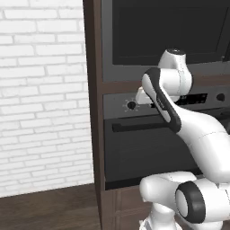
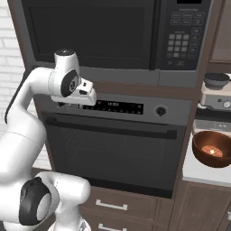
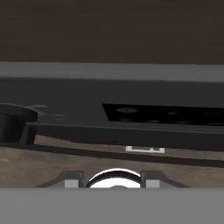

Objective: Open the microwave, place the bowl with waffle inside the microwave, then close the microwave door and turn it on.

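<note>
- The microwave (image 2: 113,38) sits high in the brown cabinet (image 1: 92,90), with its wide black glass microwave door (image 2: 90,31) shut flush and a keypad panel (image 2: 182,38) at its right end.
- The end effector (image 2: 88,94) hangs in front of the oven's control strip (image 2: 118,107), just below the microwave's lower grey frame and toward its left half.
- So the door lies above and slightly beyond the end effector. Its long axis runs left to right across the cabinet front, and the coming move looks like a climb up to the door's edge.
- The end effector's fingertips are hidden behind the hand in both base views but show at the bottom of the hand view with a wide gap between them, so they are spread. Nothing appears to be held.
- The hand view looks close along the oven front, with a round knob (image 3: 13,120) at the left and the dark display band (image 3: 166,114) to the right.
- The bowl (image 2: 212,149), brown, with the waffle (image 2: 212,151) inside, rests on the worktop (image 2: 198,173) at the far right, well apart from the end effector.
- The oven (image 2: 113,149) with its long handle bar (image 2: 113,127) lies directly below, and the handle could catch the arm if it drops.
- A white appliance (image 2: 216,97) stands behind the bowl, near the path into the microwave.
</note>
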